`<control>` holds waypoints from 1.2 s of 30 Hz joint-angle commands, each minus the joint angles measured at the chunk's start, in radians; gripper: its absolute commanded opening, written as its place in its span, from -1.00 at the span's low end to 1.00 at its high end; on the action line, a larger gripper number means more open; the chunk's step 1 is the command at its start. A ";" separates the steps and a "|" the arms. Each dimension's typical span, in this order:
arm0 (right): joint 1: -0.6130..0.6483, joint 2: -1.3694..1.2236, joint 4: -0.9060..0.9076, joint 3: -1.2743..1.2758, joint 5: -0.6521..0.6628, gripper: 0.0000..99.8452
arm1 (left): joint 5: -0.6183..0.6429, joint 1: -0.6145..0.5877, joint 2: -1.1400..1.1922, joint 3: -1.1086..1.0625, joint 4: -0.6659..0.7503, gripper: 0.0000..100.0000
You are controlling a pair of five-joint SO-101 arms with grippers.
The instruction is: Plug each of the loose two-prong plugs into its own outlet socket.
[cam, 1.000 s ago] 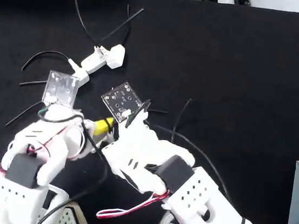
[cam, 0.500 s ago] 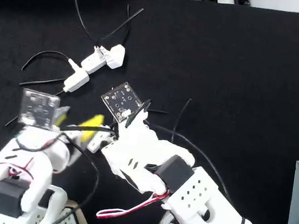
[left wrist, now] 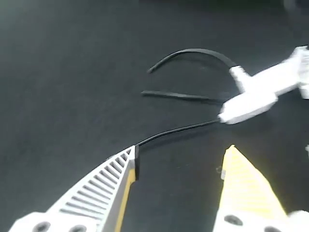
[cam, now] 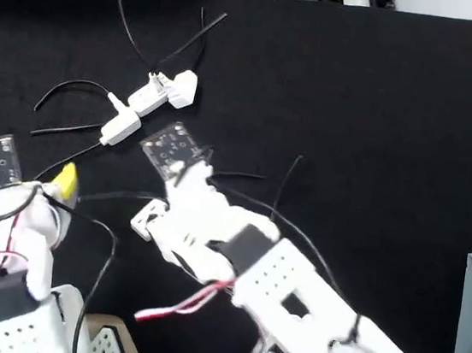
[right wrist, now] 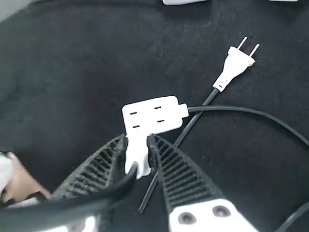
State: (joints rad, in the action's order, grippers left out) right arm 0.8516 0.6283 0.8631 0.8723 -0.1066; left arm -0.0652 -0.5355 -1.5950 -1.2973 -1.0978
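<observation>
Item: right gripper (right wrist: 137,145), clenched on a white plug seated in a white outlet block (right wrist: 157,112), black ribbed fingers pressing it from both sides. The block was held above the black table (cam: 381,117) with its slotted face up. It looked to be light, hard plastic with smooth sides, likely to slip or twist if held only by that plug; a hold across the wider body would probably steady it better against a push. Its own black lead (right wrist: 241,110) left the far end and looked stiff enough to drag the block about. Near it, apart from the block, lay a loose white plug (right wrist: 237,60), two bare prongs pointing away from the gripper. It seemed small, light and rigid, best taken by the flat sides of its body behind the prongs, which appeared thin and might bend. Its thin black cord (right wrist: 193,121) ran past the block and beside one finger. Item: left gripper (left wrist: 182,150), released and empty, jaws wide above the table. Beyond it lay a white fitting (left wrist: 251,99) trailing black cords. Not made out: whether that fitting was a plug already seated in a socket, how many slots on the block were free, and how deep the plug sat between the right fingers, which covered its sides.
</observation>
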 commanded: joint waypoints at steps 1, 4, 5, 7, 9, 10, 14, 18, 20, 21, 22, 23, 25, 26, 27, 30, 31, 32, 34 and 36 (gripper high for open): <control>0.006 -0.074 -0.080 -0.013 0.035 -0.98 | 0.000 -0.041 -0.003 -0.073 0.072 -0.43; 0.008 -0.133 -0.143 -0.012 0.054 -0.98 | 0.000 -0.042 -0.005 -0.124 0.101 -0.43; 0.008 -0.153 -0.166 -0.008 0.058 -0.98 | 0.000 -0.044 -0.005 -0.133 0.110 -0.43; 0.008 -0.194 -0.212 -0.008 0.064 -0.98 | 0.000 -0.044 -0.005 -0.150 0.112 -0.43; 0.008 -0.242 -0.255 -0.012 0.074 -0.98 | 0.000 -0.044 -0.005 -0.159 0.107 -0.43; 0.008 -0.268 -0.275 -0.015 0.078 -0.98 | 0.000 -0.045 -0.005 -0.160 0.107 -0.43; 0.015 -0.358 -0.351 -0.015 0.091 -0.98 | 0.000 -0.045 -0.005 -0.162 0.106 -0.43; 0.049 -0.415 -0.367 -0.015 0.091 -0.98 | 0.000 -0.044 -0.005 -0.162 0.106 -0.43; 0.057 -0.427 -0.367 -0.025 0.091 -0.98 | 0.000 -0.042 -0.005 -0.162 0.106 -0.43; 0.057 -0.430 -0.367 -0.030 0.091 -0.98 | 0.000 -0.042 -0.005 -0.162 0.106 -0.43; 0.055 -0.432 -0.365 -0.031 0.091 -0.98 | 0.000 -0.042 -0.005 -0.162 0.106 -0.43; 0.057 -0.426 -0.361 -0.031 0.091 -0.98 | 0.000 -0.042 -0.005 -0.162 0.106 -0.43; 0.057 -0.418 -0.342 -0.036 0.091 -0.98 | 0.000 -0.044 -0.005 -0.162 0.106 -0.43; 0.057 -0.412 -0.334 -0.036 0.091 -0.98 | 0.000 -0.044 -0.005 -0.162 0.106 -0.43; 0.057 -0.410 -0.328 -0.036 0.091 -0.98 | 0.000 -0.044 -0.005 -0.162 0.106 -0.43; 0.057 -0.407 -0.301 -0.028 0.091 -0.98 | 0.000 -0.044 -0.005 -0.162 0.106 -0.43; 0.057 -0.409 -0.290 -0.028 0.091 -0.98 | 0.000 -0.044 -0.005 -0.162 0.106 -0.43; 0.057 -0.409 -0.281 -0.028 0.091 -0.98 | 0.000 -0.044 -0.005 -0.162 0.106 -0.43; 0.057 -0.409 -0.270 -0.028 0.091 -0.98 | 0.000 -0.044 -0.005 -0.162 0.106 -0.43; 0.057 -0.409 -0.267 -0.028 0.091 -0.98 | 0.000 -0.044 -0.005 -0.162 0.106 -0.43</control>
State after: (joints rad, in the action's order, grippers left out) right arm 0.8930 0.2002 0.5869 0.8615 -0.0238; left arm -0.0652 -0.5723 -1.5919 -1.4645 -1.0088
